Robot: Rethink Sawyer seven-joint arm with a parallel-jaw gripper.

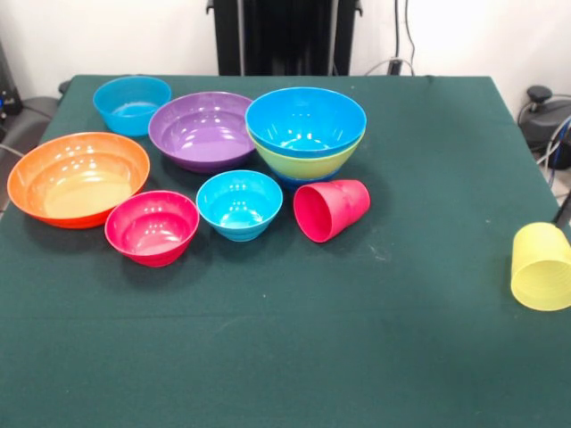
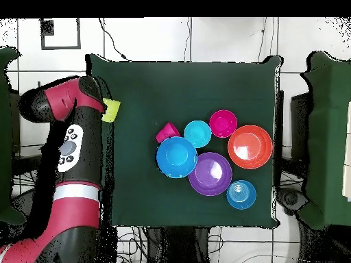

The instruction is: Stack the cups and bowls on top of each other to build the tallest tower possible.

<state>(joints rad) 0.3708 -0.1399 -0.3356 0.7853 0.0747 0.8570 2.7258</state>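
Tower (image 1: 306, 134), upper centre: blue bowl nested in lime; red cup (image 1: 331, 209) lies beside. Yellow cup (image 1: 542, 266) at right edge; pincer state indeterminable.

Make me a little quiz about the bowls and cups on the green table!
1. True or false: the red cup is standing upright.
2. Which colour of bowl sits inside the lime green bowl? A orange, B bright blue, C purple.
3. Count them: how many bowls sit alone, with nothing stacked in them or under them?

Key
1. False. It lies on its side.
2. B, the bright blue bowl.
3. Five: the orange bowl, the pink-red bowl, the small cyan bowl, the purple bowl and the light blue bowl.
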